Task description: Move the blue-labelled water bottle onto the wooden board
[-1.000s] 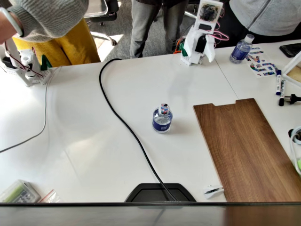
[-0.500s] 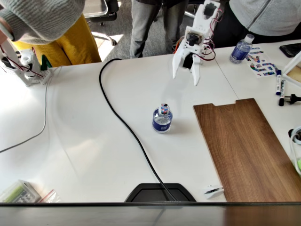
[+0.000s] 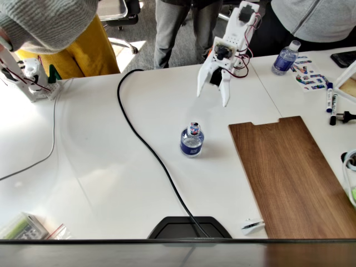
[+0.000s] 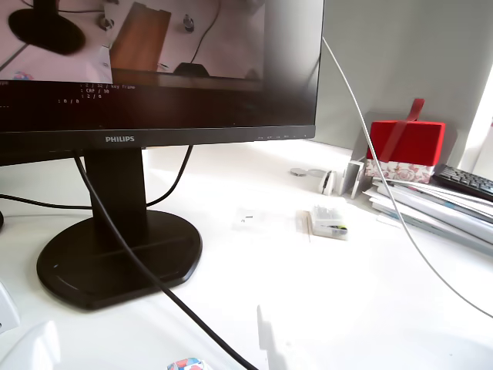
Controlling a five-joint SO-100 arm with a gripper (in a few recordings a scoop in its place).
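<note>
The blue-labelled water bottle (image 3: 192,140) stands upright on the white table, left of the wooden board (image 3: 289,172). The board lies flat at the right with its notched short edge toward the back. My white gripper (image 3: 212,98) hangs open above the table behind the bottle, fingers pointing down and apart from it. In the wrist view the bottle's cap (image 4: 189,364) peeks in at the bottom edge, between a white finger (image 4: 31,348) at the left and a thin white tip to its right.
A black cable (image 3: 146,142) runs across the table just left of the bottle to a monitor stand (image 3: 189,227) at the front edge. Another clear bottle (image 3: 285,58) and pens (image 3: 330,97) lie at the back right. People stand behind the table.
The arm has unfolded from its base at the back. The gripper has swung forward and left toward the bottle, now open. Bottle and board have not moved.
</note>
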